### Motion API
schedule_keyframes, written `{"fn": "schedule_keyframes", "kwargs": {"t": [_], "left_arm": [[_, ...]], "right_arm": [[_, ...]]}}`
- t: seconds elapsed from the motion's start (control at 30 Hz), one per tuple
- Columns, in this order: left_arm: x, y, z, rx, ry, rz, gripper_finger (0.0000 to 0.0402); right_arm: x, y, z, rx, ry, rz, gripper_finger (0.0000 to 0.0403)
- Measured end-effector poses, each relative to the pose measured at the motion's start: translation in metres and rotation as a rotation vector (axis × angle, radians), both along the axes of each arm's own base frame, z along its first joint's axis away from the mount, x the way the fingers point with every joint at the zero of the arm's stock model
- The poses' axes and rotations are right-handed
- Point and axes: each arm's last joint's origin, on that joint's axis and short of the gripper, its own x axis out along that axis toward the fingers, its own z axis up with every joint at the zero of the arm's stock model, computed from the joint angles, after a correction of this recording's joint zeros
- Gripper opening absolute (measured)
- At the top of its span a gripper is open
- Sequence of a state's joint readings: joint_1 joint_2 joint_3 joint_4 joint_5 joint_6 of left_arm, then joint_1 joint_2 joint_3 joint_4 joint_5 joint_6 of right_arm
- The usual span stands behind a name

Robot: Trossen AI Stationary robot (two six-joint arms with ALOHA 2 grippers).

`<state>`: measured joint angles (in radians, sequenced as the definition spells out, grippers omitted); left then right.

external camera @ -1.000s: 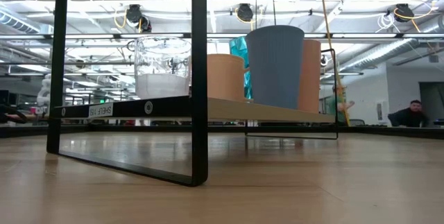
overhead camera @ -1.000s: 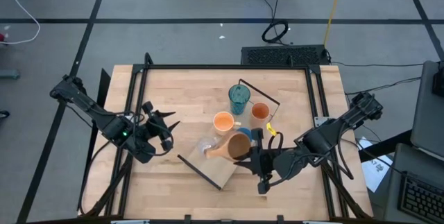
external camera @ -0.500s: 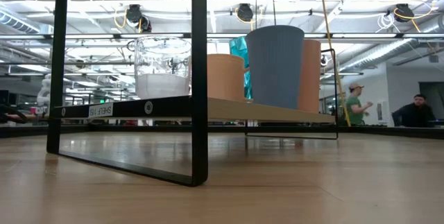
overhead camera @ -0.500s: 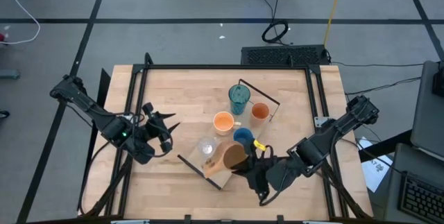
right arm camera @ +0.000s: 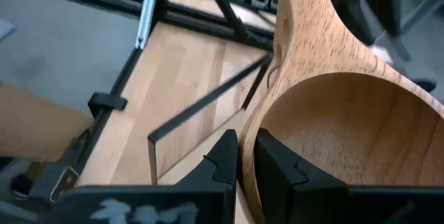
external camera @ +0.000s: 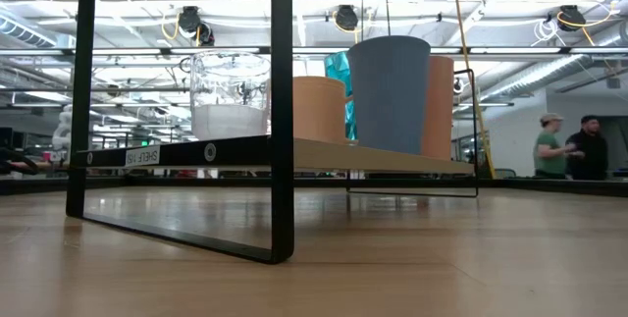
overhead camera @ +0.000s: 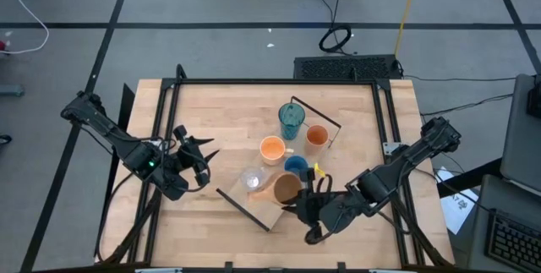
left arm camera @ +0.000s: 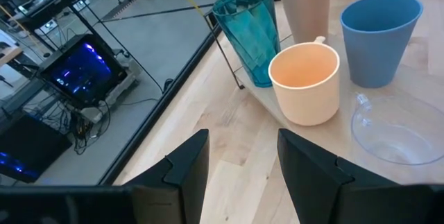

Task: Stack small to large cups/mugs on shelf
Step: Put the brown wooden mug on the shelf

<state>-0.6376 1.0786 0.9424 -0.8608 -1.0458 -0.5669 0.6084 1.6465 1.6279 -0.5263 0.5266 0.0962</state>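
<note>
The light-wood shelf (overhead camera: 269,207) lies slantwise on the table. On it stand the teal tumbler (overhead camera: 291,119), an orange cup (overhead camera: 316,136), an orange mug (overhead camera: 272,148), the blue cup (overhead camera: 295,166) and the clear cup (overhead camera: 251,178). My right gripper (overhead camera: 302,208) is shut on the tan wooden mug (overhead camera: 287,188) over the shelf's near end. The mug does not show in the low view. My left gripper (overhead camera: 201,156) is open and empty at the table's left, facing the cups (left arm camera: 305,78). My right gripper holds the tan mug by its rim wall (right arm camera: 248,156), with one finger (right arm camera: 223,156) outside and one finger (right arm camera: 277,165) inside the hollow. The fingers come slanting from the table's near right side. The mug's mouth faces up, toward the wrist camera.
The shelf's thin black rails stand at its far end (overhead camera: 314,112) and near end (external camera: 282,111). Bare tabletop (overhead camera: 211,112) lies to the left and far side of the shelf. People stand in the room beyond the table (external camera: 564,145).
My right gripper has carried the tan mug a little toward the table's near edge, uncovering the blue cup. The mug has turned from lying slantwise to a more upright stand with its mouth up.
</note>
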Motion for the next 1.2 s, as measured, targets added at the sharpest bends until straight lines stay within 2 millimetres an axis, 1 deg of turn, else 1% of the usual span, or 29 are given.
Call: {"fn": "schedule_keyframes", "kwargs": {"t": [0.27, 0.5, 0.77, 1.03, 1.2], "left_arm": [[0.000, 0.000, 0.000, 0.001, -0.001, -0.002, 0.0172], [0.000, 0.000, 0.000, 0.000, -0.002, -0.003, 0.0172], [0.000, 0.000, 0.000, 0.001, -0.002, -0.003, 0.0172], [0.000, 0.000, 0.000, 0.001, -0.001, -0.003, 0.0172], [0.000, 0.000, 0.000, 0.001, -0.001, -0.003, 0.0172]], "right_arm": [[-0.001, -0.002, -0.027, -0.003, 0.066, -0.025, 0.0020], [0.005, -0.011, -0.039, -0.005, 0.076, -0.049, 0.0020], [0.010, -0.021, -0.057, 0.034, 0.112, -0.025, 0.0020], [0.011, -0.022, -0.071, 0.062, 0.130, 0.038, 0.0020], [0.011, -0.025, -0.079, 0.055, 0.138, 0.032, 0.0020]]}}
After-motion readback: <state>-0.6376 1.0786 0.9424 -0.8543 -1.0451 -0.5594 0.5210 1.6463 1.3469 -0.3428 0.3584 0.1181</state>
